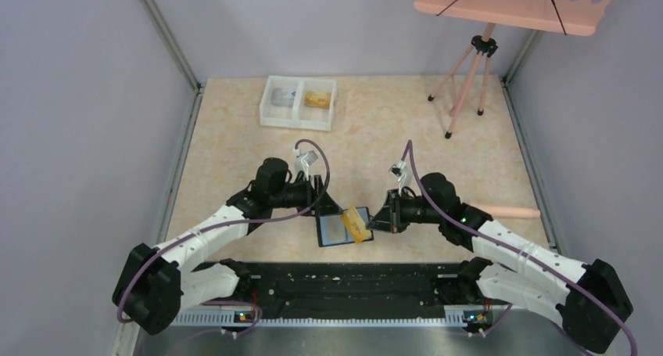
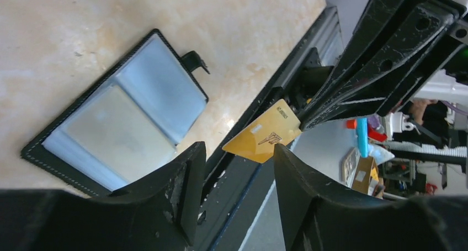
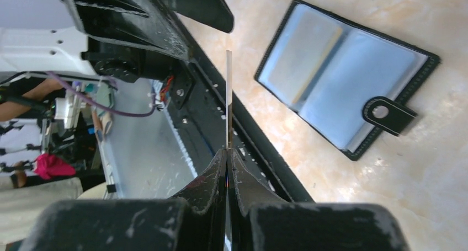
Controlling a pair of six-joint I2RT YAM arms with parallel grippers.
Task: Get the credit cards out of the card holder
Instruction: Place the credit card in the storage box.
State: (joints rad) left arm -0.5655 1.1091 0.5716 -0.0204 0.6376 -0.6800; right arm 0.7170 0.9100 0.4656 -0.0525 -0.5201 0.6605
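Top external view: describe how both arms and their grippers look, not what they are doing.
The left arm and right arm have white shells between bulky black joint housings. A thin purple cable loops along each to the wrist. The left gripper and right gripper are black, wedge-shaped two-finger units, their fingers scuffed with pale scratches.

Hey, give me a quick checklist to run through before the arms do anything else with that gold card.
1. Right tool shut on the credit card: ok.
2. Credit card fully out of the card holder: ok.
3. Left tool open: ok.
4. Left tool clear of the credit card: cannot tell.
5. Card holder lying open and flat: ok.
6. Card holder pockets empty: cannot tell, the windows are cloudy.
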